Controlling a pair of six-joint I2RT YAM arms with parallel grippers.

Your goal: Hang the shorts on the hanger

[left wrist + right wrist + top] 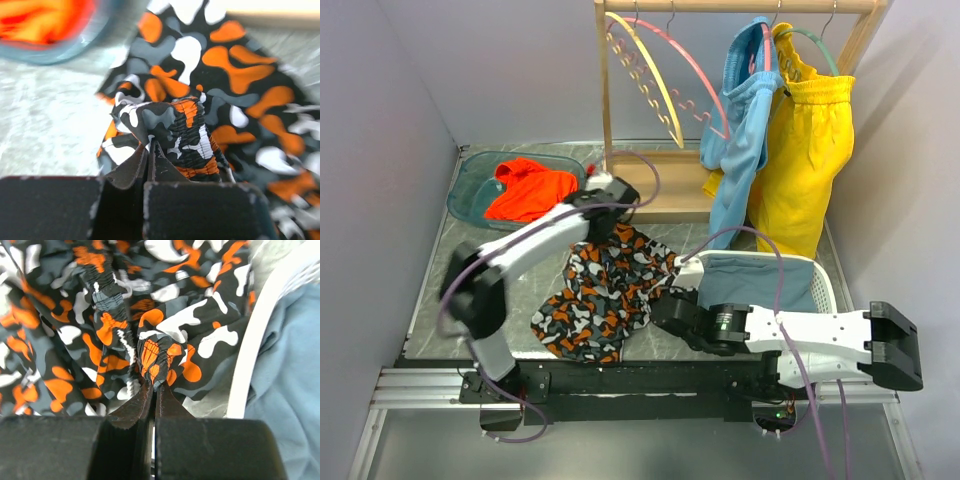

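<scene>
Right fingers (152, 390): shut on a gathered fold of waistband at the right edge of the shorts (605, 290), next to the white basket.
Shorts: lying crumpled on the bench (440, 290), between the two arms. Their long axis runs from the near left corner up toward the far right.
Left fingers (149, 150): clamped on another bunch of the elastic waistband, at the far edge of the shorts.
White basket (825, 275): just right of the shorts, with a grey-blue cloth (760, 280) inside.
Teal tub (470, 185): beyond the shorts to the left, holding a plain orange-red garment (530, 190).
Wooden rack (605, 90): directly beyond the shorts. Light-blue shorts (740, 130) and yellow shorts (810, 150) hang from its right half.
Pink hanger (695, 62): on the rack rail, beyond and above the shorts, hanging bare beside a yellow hanger (655, 80).
Key relation: the hanger lies away from both grips, past the far edge of the shorts. The left arm is the nearer one. The waistband probably has to be lifted and spread toward the hanger.
</scene>
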